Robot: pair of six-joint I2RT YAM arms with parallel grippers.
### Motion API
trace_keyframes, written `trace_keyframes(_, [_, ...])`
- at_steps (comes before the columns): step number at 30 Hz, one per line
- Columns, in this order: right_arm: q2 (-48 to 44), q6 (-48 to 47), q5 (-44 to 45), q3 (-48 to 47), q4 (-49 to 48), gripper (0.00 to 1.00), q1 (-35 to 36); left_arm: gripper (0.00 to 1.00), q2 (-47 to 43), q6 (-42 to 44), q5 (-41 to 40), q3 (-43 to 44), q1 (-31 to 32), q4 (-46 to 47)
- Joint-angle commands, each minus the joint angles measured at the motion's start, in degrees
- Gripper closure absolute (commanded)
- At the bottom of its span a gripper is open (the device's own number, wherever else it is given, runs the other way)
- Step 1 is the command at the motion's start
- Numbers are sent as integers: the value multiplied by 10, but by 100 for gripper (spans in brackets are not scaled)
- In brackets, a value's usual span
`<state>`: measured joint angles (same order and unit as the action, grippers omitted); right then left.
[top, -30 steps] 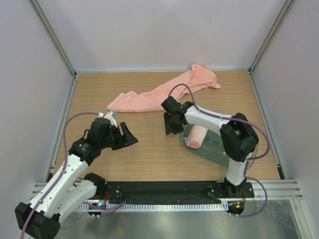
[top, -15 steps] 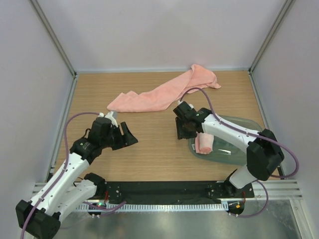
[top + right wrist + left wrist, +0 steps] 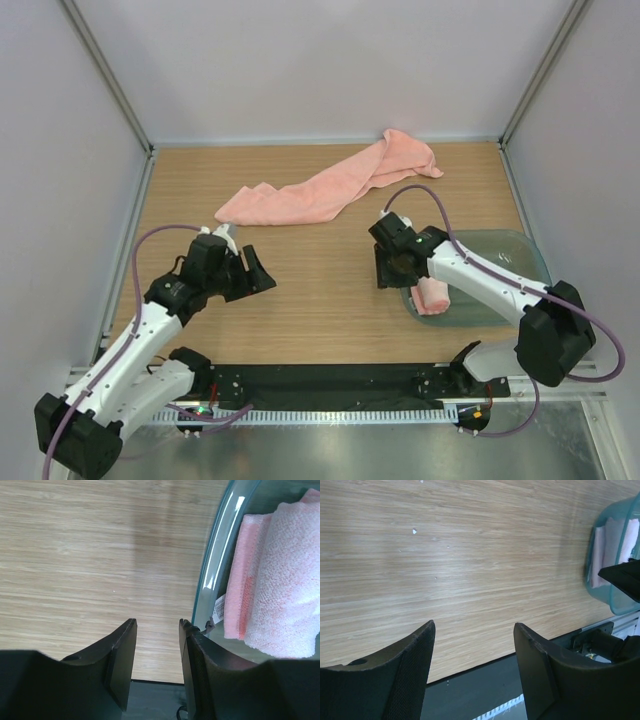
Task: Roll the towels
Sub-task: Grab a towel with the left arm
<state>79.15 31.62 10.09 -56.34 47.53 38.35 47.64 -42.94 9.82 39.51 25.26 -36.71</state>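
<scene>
The left pincer [image 3: 255,278] gapes with nothing in it, well to the left of the tray [image 3: 512,240] in the top view; the right pincer [image 3: 391,272] sits at the tray's left rim. The rolled towel [image 3: 432,296] lies inside the tray's left end, and the long towel [image 3: 320,190] sprawls unrolled on the desk [image 3: 300,310] beyond the tray, leftward. Left wrist view: bare desk between wide fingers, tray far right. Right wrist view: jaws narrowly parted over wood, holding nothing, the tray's rim meeting one finger, rolled towel within
</scene>
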Motion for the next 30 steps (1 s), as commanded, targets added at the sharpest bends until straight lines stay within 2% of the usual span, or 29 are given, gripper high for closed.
trace_keyframes(1, [-31, -14, 22, 6, 21, 53, -22, 35, 13, 8, -24, 11, 1, 10])
trace_keyframes(4, [-44, -23, 5, 3, 19, 51, -35, 35, 50, 1, -38, 16, 1, 30])
trace_keyframes(5, [-49, -25, 0, -2, 17, 47, -35, 35, 61, 0, -53, 20, 0, 35])
trace_keyframes(11, [-71, -30, -40, -34, 1, 37, -35, 34, 220, -1, -153, 95, -2, 83])
trace_keyframes(13, [-71, -34, -50, -43, 1, 37, -35, 33, 303, 2, -187, 144, -3, 99])
trace_keyframes(20, [-78, -43, -83, -65, 20, 36, -35, 37, 546, -5, -203, 321, -30, 111])
trace_keyframes(30, [-66, -50, -93, -52, 5, 36, -35, 38, 721, 7, -241, 506, -40, 72])
